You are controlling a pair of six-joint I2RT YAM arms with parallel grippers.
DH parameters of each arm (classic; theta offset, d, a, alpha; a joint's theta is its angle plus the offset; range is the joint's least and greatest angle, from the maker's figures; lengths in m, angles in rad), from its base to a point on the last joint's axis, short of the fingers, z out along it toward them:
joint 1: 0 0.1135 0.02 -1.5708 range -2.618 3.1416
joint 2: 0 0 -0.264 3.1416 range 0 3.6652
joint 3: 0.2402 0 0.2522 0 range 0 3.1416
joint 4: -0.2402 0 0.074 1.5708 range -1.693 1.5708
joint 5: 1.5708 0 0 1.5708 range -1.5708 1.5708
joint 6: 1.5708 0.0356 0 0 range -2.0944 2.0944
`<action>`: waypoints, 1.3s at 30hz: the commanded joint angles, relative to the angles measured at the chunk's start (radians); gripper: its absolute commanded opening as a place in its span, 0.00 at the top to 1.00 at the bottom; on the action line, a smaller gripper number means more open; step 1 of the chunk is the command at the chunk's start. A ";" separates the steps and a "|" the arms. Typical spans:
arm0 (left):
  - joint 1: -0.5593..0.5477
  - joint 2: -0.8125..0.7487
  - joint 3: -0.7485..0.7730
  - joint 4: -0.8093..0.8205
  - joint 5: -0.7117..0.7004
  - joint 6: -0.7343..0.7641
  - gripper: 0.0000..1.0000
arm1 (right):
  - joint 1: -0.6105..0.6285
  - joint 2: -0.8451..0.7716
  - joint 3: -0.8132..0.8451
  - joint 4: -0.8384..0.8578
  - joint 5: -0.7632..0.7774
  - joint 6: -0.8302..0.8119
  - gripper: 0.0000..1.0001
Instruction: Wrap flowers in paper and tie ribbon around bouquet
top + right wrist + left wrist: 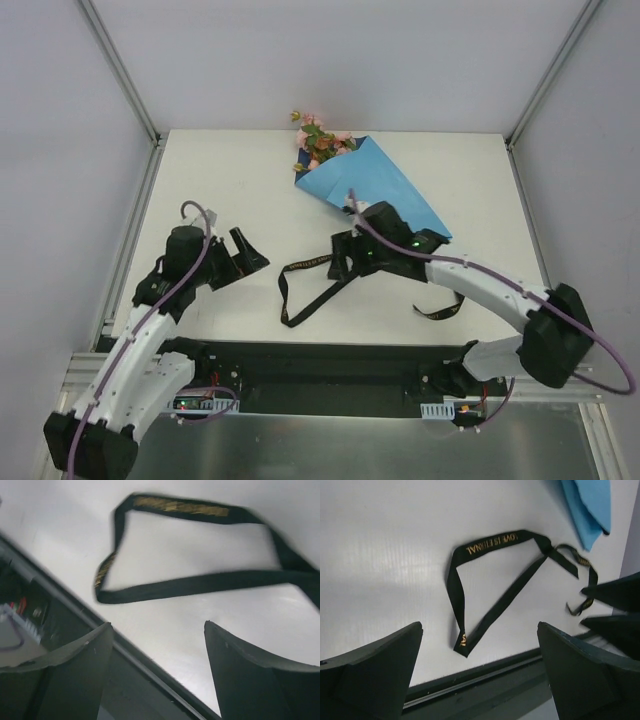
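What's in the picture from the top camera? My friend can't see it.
A blue paper bouquet with pink flowers lies on a white table, with a black ribbon loose in front, not tied on. The right pincer hangs open over the ribbon; the left pincer is open too.

A white table (230,170) carries the bouquet (375,185), lying on its side toward the far edge with its blooms at the far end and its narrow end toward the right, and the black ribbon (308,264), sprawled flat in a loose loop nearer the front edge
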 commanded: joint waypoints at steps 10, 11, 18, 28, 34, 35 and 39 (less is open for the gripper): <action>-0.366 0.893 0.583 0.134 0.134 0.522 0.11 | -0.744 -0.400 -0.374 -0.200 0.251 0.374 0.00; -0.370 0.941 0.620 0.134 0.144 0.574 0.14 | -0.802 -0.384 -0.371 -0.200 0.189 0.415 0.00; -0.429 1.278 0.893 0.097 0.107 0.796 0.15 | -0.846 -0.210 -0.289 -0.232 0.200 0.714 0.05; -0.450 1.454 1.001 0.060 0.147 0.839 0.29 | -0.874 -0.129 -0.254 -0.229 0.374 0.946 0.19; -0.462 1.516 1.036 0.014 0.095 0.824 0.48 | -0.880 -0.039 -0.234 -0.223 0.398 0.991 0.22; -0.462 1.523 1.042 0.013 0.083 0.816 0.48 | -0.880 -0.023 -0.231 -0.223 0.403 0.994 0.23; -0.462 1.538 1.048 0.011 0.055 0.798 0.56 | -0.880 0.038 -0.222 -0.194 0.389 0.977 0.34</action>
